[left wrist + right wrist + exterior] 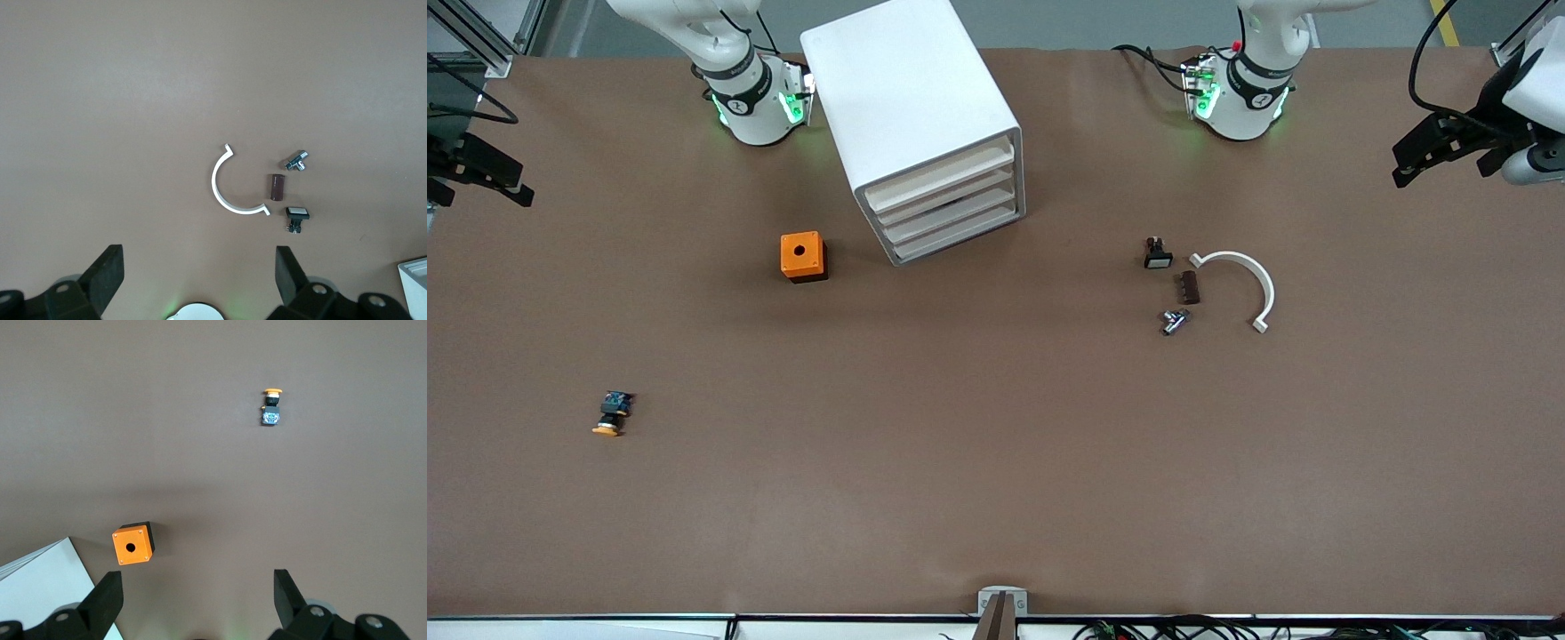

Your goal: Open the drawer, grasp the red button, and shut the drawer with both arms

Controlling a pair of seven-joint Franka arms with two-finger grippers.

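The big white cabinet (911,116) stands near the right arm's base, and a corner of it shows in both wrist views. Its four shallow white drawers (951,209) are all pushed in. The red-capped button is hidden. My left gripper (1440,158) hangs high at the left arm's end of the table, open and empty, as the left wrist view (199,267) shows. My right gripper (476,182) hangs high at the right arm's end, also open and empty, as the right wrist view (198,590) shows. Both arms wait.
An orange cube with a round hole (803,256) sits beside the cabinet. An orange-yellow capped button (612,414) lies nearer the camera. Toward the left arm's end lie a black button with a white face (1158,253), a brown cylinder (1190,287), a metal part (1174,321) and a white arc (1245,276).
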